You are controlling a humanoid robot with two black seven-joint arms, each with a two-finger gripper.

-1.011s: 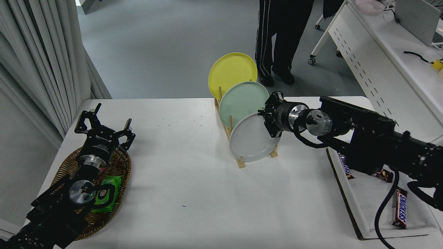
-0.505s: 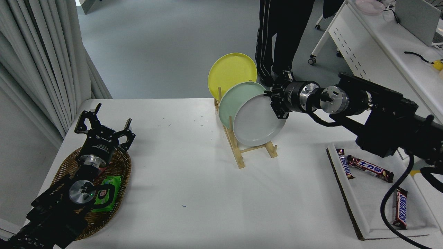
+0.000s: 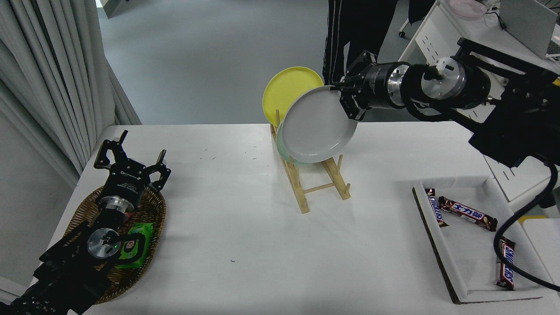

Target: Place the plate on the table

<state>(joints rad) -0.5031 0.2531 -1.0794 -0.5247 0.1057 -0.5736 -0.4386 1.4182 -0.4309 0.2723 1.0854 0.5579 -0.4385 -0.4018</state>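
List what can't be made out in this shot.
All in the head view:
- Mint plate: mostly hidden behind the grey plate.
- Yellow plate: lower right covered by the grey plate.
- Person: cut off by the top edge above the legs.
- Basket: contents partly hidden by the left gripper, parked above it.
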